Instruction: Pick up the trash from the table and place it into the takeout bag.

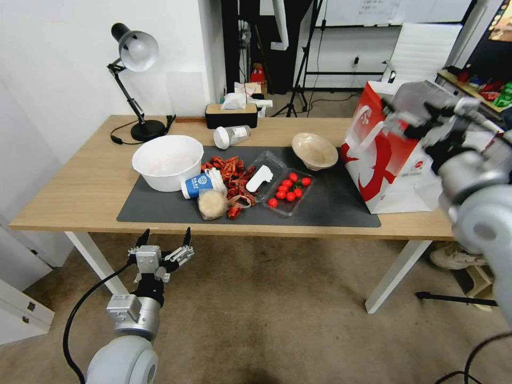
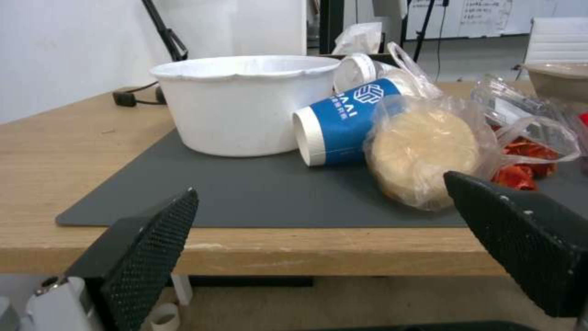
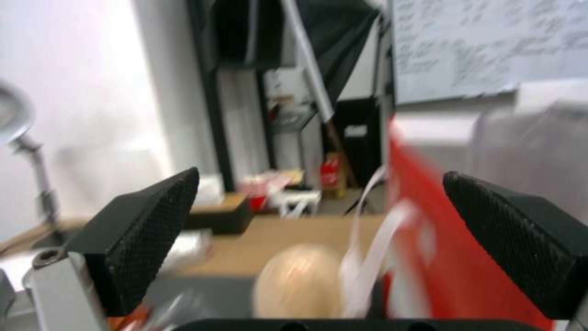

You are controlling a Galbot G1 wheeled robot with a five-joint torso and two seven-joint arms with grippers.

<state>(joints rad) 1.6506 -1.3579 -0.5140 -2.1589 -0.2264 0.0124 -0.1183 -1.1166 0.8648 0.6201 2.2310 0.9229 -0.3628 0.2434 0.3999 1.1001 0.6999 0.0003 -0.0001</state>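
Early stage, I'd say: cup (image 1: pixel 196 184), lump bag (image 1: pixel 212 204), jar (image 1: pixel 231 136), bowl (image 1: pixel 314 150) all on table (image 1: pixel 80 181), frame centre. Left gripper (image 1: pixel 165 241) spread, lower left, empty. Right gripper (image 3: pixel 319 239) spread by takeout bag (image 1: pixel 381 165), upper right.

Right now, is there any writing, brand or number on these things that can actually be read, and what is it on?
"AAI", white letters beside a cube logo: on the blue-and-white paper cup; a possible first letter is cut off.
Small print on the takeout bag: too small to read.
Label on the clear white-lidded jar: too small.
Whiteboard handwriting: blurred, unreadable.
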